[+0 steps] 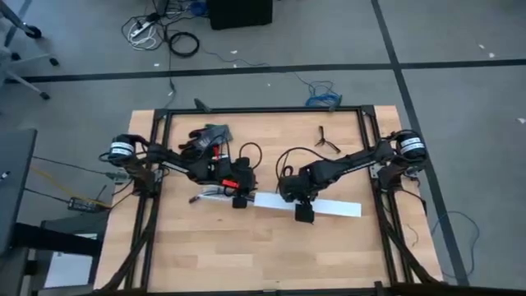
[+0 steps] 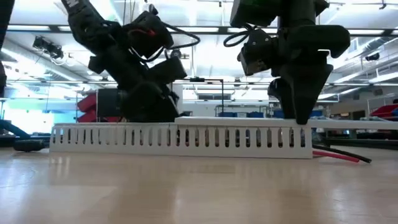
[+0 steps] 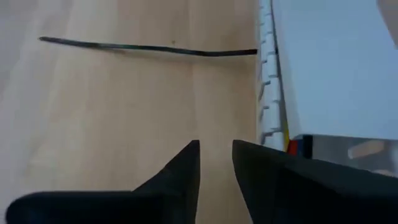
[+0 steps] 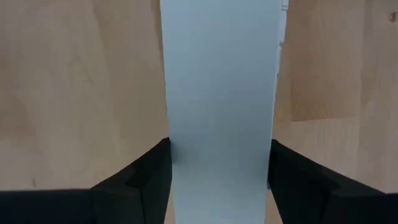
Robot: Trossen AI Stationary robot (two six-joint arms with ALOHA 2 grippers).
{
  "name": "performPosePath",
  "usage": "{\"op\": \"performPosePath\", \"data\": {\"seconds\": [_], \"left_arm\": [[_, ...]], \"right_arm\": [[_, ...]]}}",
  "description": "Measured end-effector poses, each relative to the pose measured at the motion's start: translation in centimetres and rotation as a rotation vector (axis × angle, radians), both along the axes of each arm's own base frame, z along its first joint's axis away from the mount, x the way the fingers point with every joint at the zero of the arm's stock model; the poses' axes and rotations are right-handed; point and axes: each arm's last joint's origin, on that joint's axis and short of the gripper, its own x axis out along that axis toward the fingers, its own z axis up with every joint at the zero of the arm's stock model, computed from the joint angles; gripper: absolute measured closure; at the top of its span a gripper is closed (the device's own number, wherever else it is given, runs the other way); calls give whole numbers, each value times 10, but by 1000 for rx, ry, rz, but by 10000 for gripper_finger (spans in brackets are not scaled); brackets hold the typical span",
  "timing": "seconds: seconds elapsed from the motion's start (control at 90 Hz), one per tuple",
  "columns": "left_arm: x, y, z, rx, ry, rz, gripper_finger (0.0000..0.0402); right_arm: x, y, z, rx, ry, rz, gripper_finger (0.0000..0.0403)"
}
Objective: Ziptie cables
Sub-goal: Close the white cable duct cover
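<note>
The long white slotted channel (image 2: 180, 140) lies across the table's middle, with its flat white cover (image 4: 217, 74) on top. Coloured cables (image 3: 293, 146) show inside it under the cover's end. Red and black cables (image 2: 342, 155) trail onto the table past one end. The thin black ziptie (image 3: 149, 48) lies flat on the wood, one end at the channel's wall. My left gripper (image 3: 216, 146) hovers beside the channel, narrowly open and holding nothing. My right gripper (image 4: 219, 146) straddles the cover. My right gripper has the channel's white cover between its two fingers, one on each long edge (image 4: 168, 134). The fingers come from above, pointing down, and lie across the channel. Only their tips (image 2: 301, 118) reach the top of the channel, which rests flat on the table.
A small black forked clip (image 1: 327, 140) lies at the far right of the table. A dark grey bundle (image 1: 209, 136) and a black coiled cord (image 1: 249, 152) lie at the far left. Black frame rails (image 1: 156, 164) run along the table's sides.
</note>
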Motion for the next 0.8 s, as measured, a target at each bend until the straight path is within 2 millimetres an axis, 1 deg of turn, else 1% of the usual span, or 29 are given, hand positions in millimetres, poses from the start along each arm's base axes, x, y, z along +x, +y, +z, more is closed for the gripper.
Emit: {"op": "performPosePath", "data": {"seconds": [0.367, 0.556, 0.689, 0.8], "left_arm": [[-1, -1, 0, -35, 6, -6, 315], [0, -1, 0, -43, -2, -17, 315], [-2, -2, 6, -44, -20, -19, 315], [-4, -1, 19, -33, -58, -12, 314]], "right_arm": [[0, -7, 0, 16, 15, -56, 186], [1, -10, -2, 105, 46, -58, 179], [0, -12, -2, 127, 54, -61, 179], [0, -13, -3, 132, 59, -69, 181]]}}
